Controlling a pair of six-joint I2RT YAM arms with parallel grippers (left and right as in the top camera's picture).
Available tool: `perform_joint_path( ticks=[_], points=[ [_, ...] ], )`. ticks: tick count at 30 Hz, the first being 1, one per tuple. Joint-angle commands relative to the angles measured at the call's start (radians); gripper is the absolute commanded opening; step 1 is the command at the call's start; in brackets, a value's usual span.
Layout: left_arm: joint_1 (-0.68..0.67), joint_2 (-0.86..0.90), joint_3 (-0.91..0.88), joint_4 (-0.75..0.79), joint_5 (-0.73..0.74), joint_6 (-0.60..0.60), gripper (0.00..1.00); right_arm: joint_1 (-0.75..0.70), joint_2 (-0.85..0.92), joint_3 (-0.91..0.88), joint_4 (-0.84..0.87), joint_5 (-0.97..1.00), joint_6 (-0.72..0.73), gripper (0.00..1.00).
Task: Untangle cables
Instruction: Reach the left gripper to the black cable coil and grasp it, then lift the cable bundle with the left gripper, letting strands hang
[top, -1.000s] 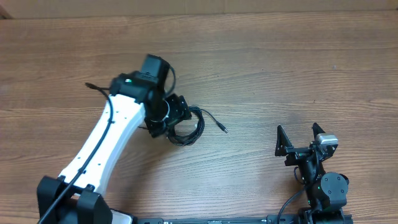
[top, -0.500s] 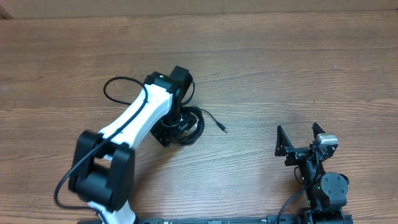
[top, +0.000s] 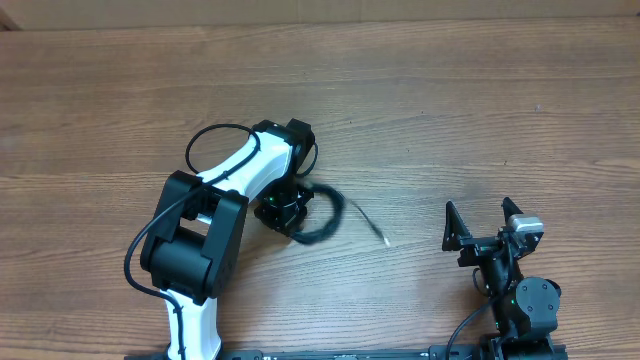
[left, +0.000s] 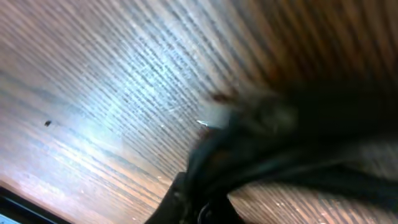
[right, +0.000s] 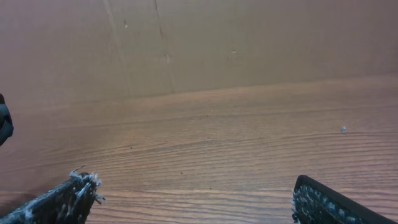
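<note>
The cables (top: 333, 213) lie bunched in a loose dark coil just left of the middle of the tabletop (top: 500, 100). One free strand leaves the coil toward 4 o'clock and ends in a silvery tip (top: 384, 240), so the bundle's long axis runs from 10 to 4 o'clock. The coil is smeared with blur.

The left arm (top: 235, 175) rises from the near edge at 7 o'clock, folds back on itself and bends down, setting the left fingers (top: 278, 208) on the coil's 9 o'clock side. Its wrist view shows only a blurred black mass of cables (left: 292, 149) close over the wood grain. Those fingers are clamped on a cord.

The right arm (top: 520, 300) sits folded at the near edge at 5 o'clock, well apart from the cables. The right fingers (top: 452, 222) point toward 12 o'clock and stand spread wide with nothing between them, as the wrist view (right: 62, 200) confirms.

Bare wood lies open from the silvery tip toward 3 o'clock and from the coil toward the far edge at 12 o'clock.
</note>
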Motion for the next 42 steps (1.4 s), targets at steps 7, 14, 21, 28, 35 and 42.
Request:
perform_joint_path(
  ticks=[7, 14, 21, 28, 35, 42],
  points=[
    [0.055, -0.041, 0.165, -0.111, -0.218, 0.356, 0.04, -0.002, -0.001, -0.010, 0.006, 0.002, 0.002, 1.00],
    [0.072, -0.074, 0.362, -0.132, -0.242, 0.970, 0.04, -0.002, -0.001, -0.010, 0.006, 0.002, 0.002, 1.00],
    [0.072, -0.074, 0.375, -0.132, -0.238, 1.093, 0.81, -0.002, -0.001, -0.010, 0.006, 0.002, 0.002, 1.00],
    [0.072, -0.074, 0.373, -0.115, -0.235, 0.819, 0.99, -0.002, -0.001, -0.010, 0.006, 0.002, 0.002, 1.00],
    [0.045, -0.074, 0.318, -0.055, -0.126, 0.536, 0.95, -0.002, -0.001, -0.010, 0.006, 0.002, 0.002, 1.00],
    [0.033, -0.072, 0.123, -0.020, -0.218, 0.110, 0.98, -0.002, -0.001, -0.010, 0.006, 0.002, 0.002, 1.00]
  ],
)
